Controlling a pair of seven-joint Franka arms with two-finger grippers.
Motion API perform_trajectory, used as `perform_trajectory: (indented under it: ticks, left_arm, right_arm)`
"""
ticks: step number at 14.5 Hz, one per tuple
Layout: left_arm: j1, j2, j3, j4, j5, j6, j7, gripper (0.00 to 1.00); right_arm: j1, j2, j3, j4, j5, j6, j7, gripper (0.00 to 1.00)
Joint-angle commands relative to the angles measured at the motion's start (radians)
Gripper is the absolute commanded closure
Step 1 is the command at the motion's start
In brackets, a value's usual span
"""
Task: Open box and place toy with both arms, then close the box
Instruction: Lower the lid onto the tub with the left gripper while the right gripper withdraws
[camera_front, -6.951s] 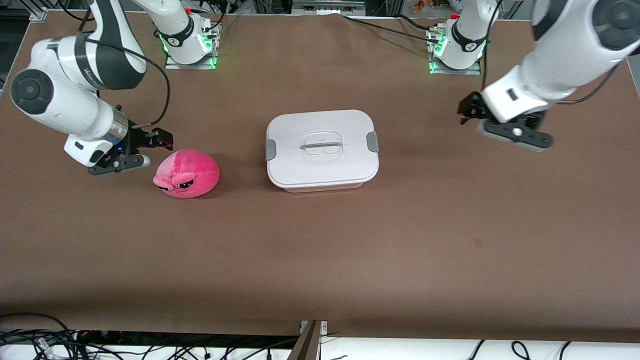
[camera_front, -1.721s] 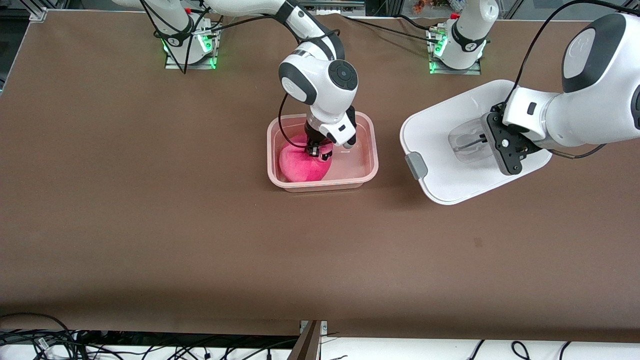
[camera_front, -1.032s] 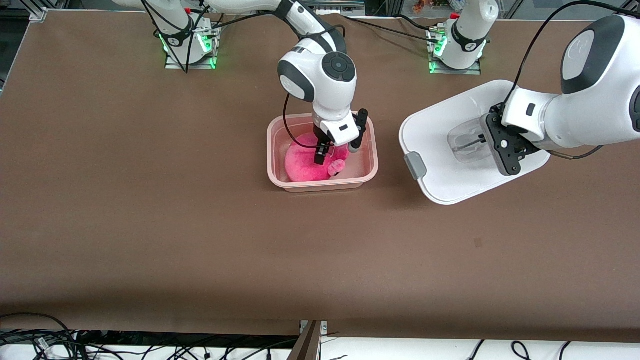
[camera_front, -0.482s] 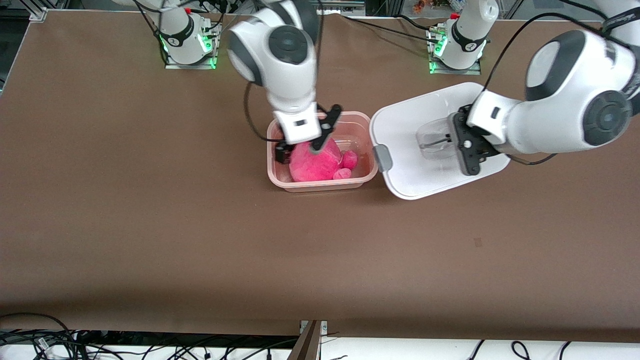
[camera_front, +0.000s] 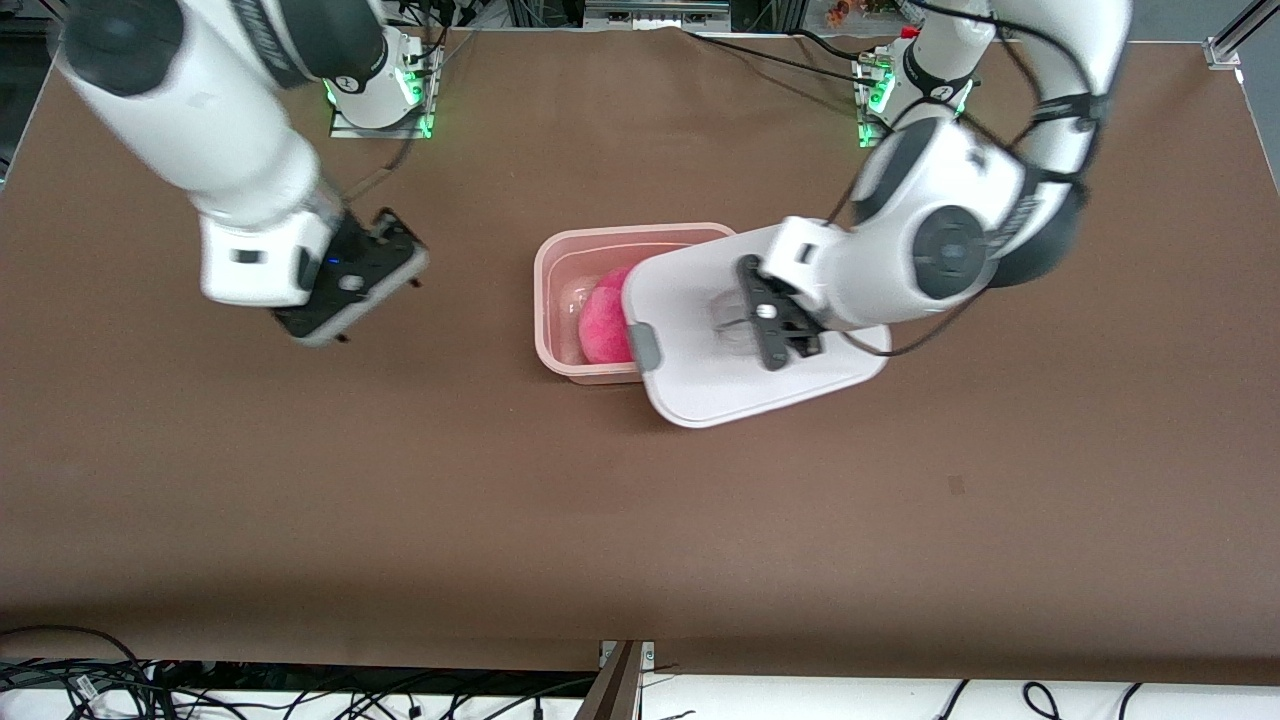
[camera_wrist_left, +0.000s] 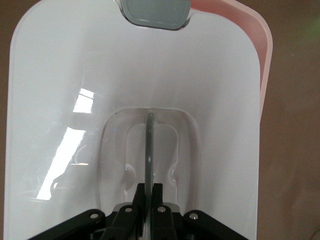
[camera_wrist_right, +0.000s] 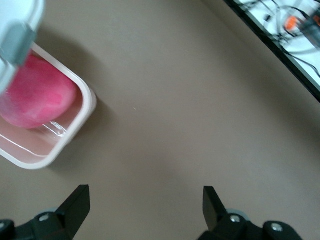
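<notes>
The pinkish box (camera_front: 546, 290) stands mid-table with the pink toy (camera_front: 603, 326) inside it. My left gripper (camera_front: 768, 327) is shut on the clear handle of the white lid (camera_front: 720, 385) and holds it tilted over the half of the box toward the left arm's end. In the left wrist view the left gripper (camera_wrist_left: 150, 192) pinches the handle bar, with the lid (camera_wrist_left: 60, 75), a grey clip (camera_wrist_left: 156, 10) and the box rim (camera_wrist_left: 266, 60) showing. My right gripper (camera_front: 345, 288) is open and empty over bare table toward the right arm's end. The right wrist view shows the right gripper (camera_wrist_right: 145, 200), the toy (camera_wrist_right: 35, 95) and the box (camera_wrist_right: 80, 120).
The brown table cloth (camera_front: 640, 520) spreads around the box. The arm bases (camera_front: 380, 90) stand along the table edge farthest from the front camera. Cables (camera_front: 300, 690) lie off the nearest edge.
My right gripper has let go of the toy in the box and drawn away toward the right arm's end. My left gripper has carried the lid over the box.
</notes>
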Motion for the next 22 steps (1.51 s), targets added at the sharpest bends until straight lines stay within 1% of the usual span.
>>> perform_trajectory:
  ticks: [1, 2, 3, 4, 5, 7, 8, 9, 10, 11, 13, 15, 16, 20, 22]
  left_arm:
    - [-0.117, 0.061, 0.018, 0.046, -0.012, 0.068, -0.098, 1.00]
    - [-0.142, 0.074, 0.021, 0.055, -0.010, 0.073, -0.110, 1.00]
    - [-0.156, 0.078, 0.023, 0.057, -0.002, 0.075, -0.112, 1.00]
    - [-0.160, 0.087, 0.018, 0.057, 0.010, 0.079, -0.113, 1.00]
    - [-0.179, 0.102, 0.017, 0.057, 0.010, 0.096, -0.115, 1.00]
    - [-0.217, 0.114, 0.021, 0.055, 0.024, 0.104, -0.132, 1.00]
    - [-0.220, 0.124, 0.021, 0.057, 0.028, 0.104, -0.133, 1.00]
    - [-0.220, 0.125, 0.021, 0.057, 0.034, 0.105, -0.130, 1.00]
    - [-0.220, 0.125, 0.020, 0.057, 0.048, 0.105, -0.120, 1.00]
    - [-0.219, 0.128, 0.020, 0.057, 0.062, 0.107, -0.120, 1.00]
    - [-0.222, 0.130, 0.018, 0.057, 0.108, 0.133, -0.120, 1.00]
    - [-0.222, 0.128, 0.014, 0.057, 0.128, 0.135, -0.118, 1.00]
    - [-0.222, 0.128, 0.014, 0.057, 0.128, 0.135, -0.118, 1.00]
    - [-0.230, 0.130, 0.014, 0.049, 0.131, 0.133, -0.110, 1.00]
    - [-0.228, 0.134, 0.014, 0.046, 0.131, 0.135, -0.071, 1.00]
  right_arm:
    - [0.005, -0.066, -0.096, -0.033, 0.091, -0.061, 0.015, 0.00]
    - [0.007, -0.081, -0.133, -0.039, 0.105, -0.087, 0.015, 0.00]
    - [0.007, -0.102, -0.147, -0.050, 0.105, -0.099, 0.013, 0.00]
    - [0.007, -0.124, -0.177, -0.067, 0.104, -0.105, 0.011, 0.00]
    - [0.007, -0.145, -0.193, -0.088, 0.101, -0.105, 0.010, 0.00]
    - [0.001, -0.175, -0.205, -0.124, 0.090, -0.104, 0.013, 0.00]
    - [-0.031, -0.182, -0.193, -0.133, 0.088, -0.105, 0.015, 0.00]
    - [-0.085, -0.185, -0.158, -0.139, 0.088, -0.110, 0.015, 0.00]
    - [-0.149, -0.185, -0.100, -0.139, 0.088, -0.116, 0.016, 0.00]
    - [-0.204, -0.187, -0.056, -0.142, 0.088, -0.118, 0.019, 0.00]
    - [-0.266, -0.196, 0.003, -0.156, 0.085, -0.118, 0.129, 0.00]
    - [-0.317, -0.221, 0.061, -0.191, 0.064, -0.116, 0.220, 0.00]
    - [-0.329, -0.234, 0.074, -0.199, 0.059, -0.118, 0.240, 0.00]
    - [-0.331, -0.245, 0.066, -0.193, 0.058, -0.133, 0.235, 0.00]
    - [-0.329, -0.245, 0.068, -0.190, 0.027, -0.134, 0.238, 0.00]
